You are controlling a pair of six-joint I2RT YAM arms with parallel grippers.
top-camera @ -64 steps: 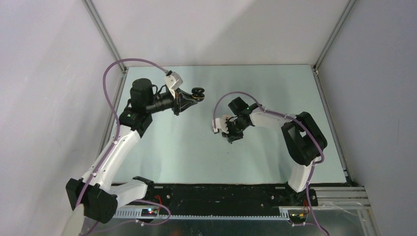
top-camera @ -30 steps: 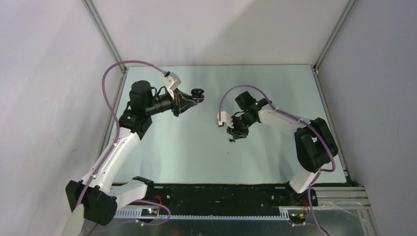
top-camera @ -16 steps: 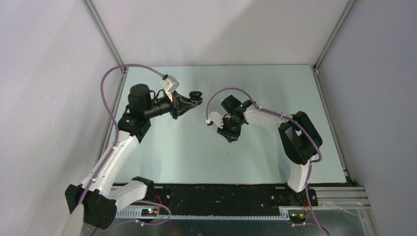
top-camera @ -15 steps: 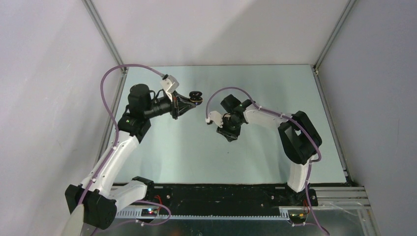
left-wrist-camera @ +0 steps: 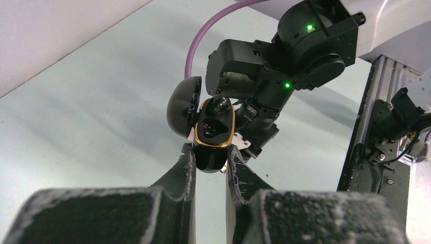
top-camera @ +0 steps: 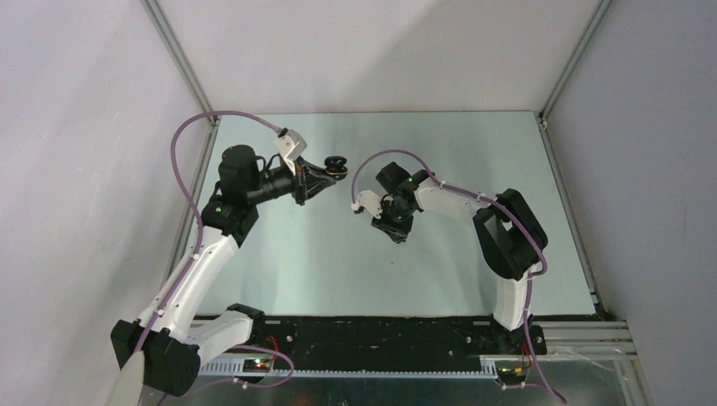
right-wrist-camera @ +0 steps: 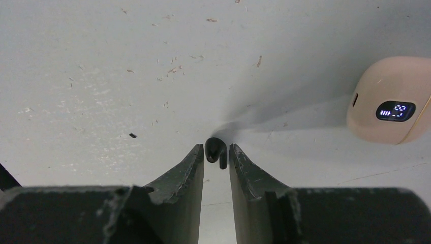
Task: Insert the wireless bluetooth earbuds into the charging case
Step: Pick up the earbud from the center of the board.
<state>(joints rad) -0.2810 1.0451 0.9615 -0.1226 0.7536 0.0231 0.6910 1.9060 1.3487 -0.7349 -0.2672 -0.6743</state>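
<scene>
My left gripper [left-wrist-camera: 209,153] is shut on a black charging case [left-wrist-camera: 212,140] with a gold rim. It holds the case up off the table with its lid [left-wrist-camera: 184,105] open to the left. A black rounded earbud [left-wrist-camera: 219,105] sits inside the rim. In the top view the case [top-camera: 338,163] is at the back left. My right gripper [right-wrist-camera: 216,152] is part open, with a tiny black earbud [right-wrist-camera: 215,151] just beyond its fingertips, on the pale table. In the top view the right gripper [top-camera: 397,232] hangs just right of the case.
A cream-pink rounded case [right-wrist-camera: 391,108] with a lit digit display lies on the table to the right of the right fingers. In the left wrist view the right arm's wrist [left-wrist-camera: 289,61] fills the space just behind the held case. A small dark speck [top-camera: 391,258] lies on the table.
My right arm has turned its gripper nearly in place. My left gripper has barely moved with the case still held.
</scene>
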